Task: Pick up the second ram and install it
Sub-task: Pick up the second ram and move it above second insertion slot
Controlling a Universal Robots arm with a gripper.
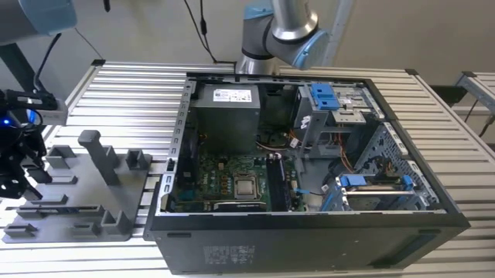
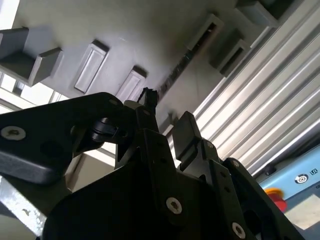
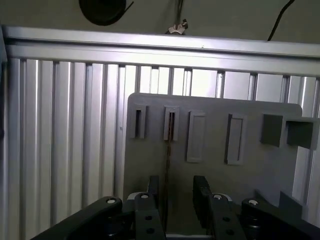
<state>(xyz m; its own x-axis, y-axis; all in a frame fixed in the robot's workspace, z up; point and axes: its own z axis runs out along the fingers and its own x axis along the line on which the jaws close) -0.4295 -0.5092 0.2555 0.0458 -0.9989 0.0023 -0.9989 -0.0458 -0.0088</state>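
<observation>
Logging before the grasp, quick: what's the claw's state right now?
Claw: open, holding nothing; the second ram stands on edge in the grey holder, in line with the claw's gap.

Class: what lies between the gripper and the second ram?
Nothing; in the first wrist view the stretch from the open gripper to the second ram is bare.

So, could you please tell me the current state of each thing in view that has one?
second ram: standing on edge in a fixture slot, not yet gripped.
end effector: open, above the ram, its gap in line with it.
grey fixture: lying flat; the slots beside the ram look empty.
computer case: lying on its side, panel off, interior exposed.
</observation>
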